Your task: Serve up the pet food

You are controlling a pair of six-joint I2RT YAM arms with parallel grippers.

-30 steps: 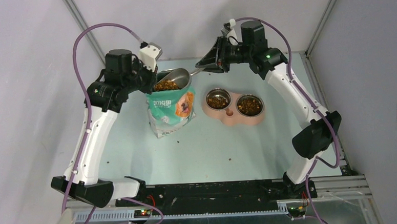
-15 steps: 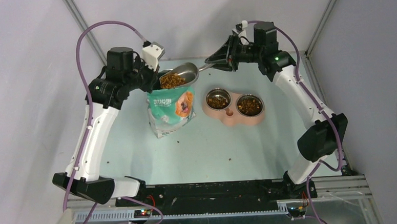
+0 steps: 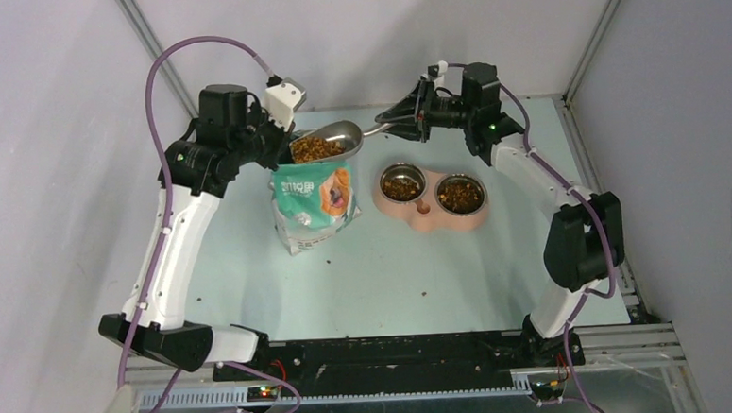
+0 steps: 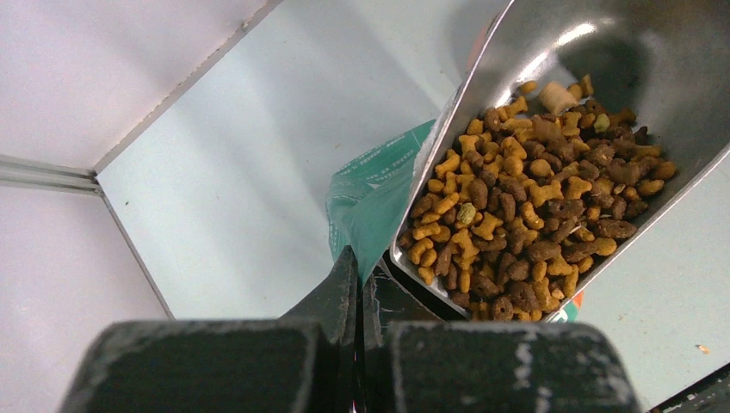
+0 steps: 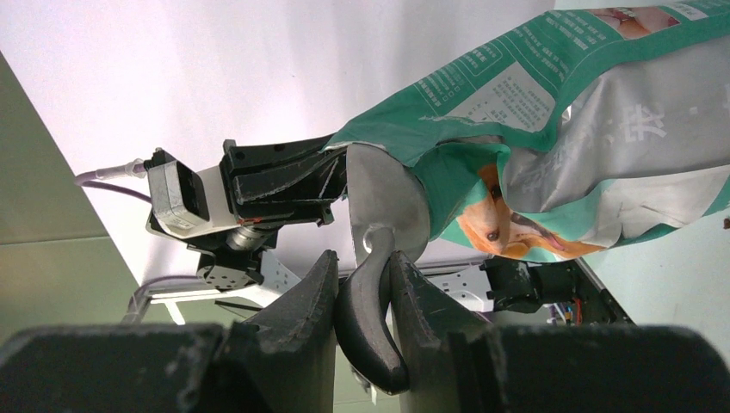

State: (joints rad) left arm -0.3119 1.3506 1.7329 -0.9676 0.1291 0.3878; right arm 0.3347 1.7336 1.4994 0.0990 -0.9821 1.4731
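Observation:
Pet food, brown and golden kibble, heaps in the grey metal scoop, which hangs just above the open mouth of the teal bag. My right gripper is shut on the scoop's dark handle. My left gripper is shut on the bag's top edge and holds it upright. To the right of the bag sits a pink double bowl, with kibble in both steel cups.
A few stray kibble pieces lie on the pale green table in front of the bowl. The back wall stands close behind both grippers, and metal frame posts rise at the back corners.
The right gripper has moved slightly down, with the loaded scoop still just over the bag's mouth, and the right wrist has swung. The left gripper has kept its hold on the bag.

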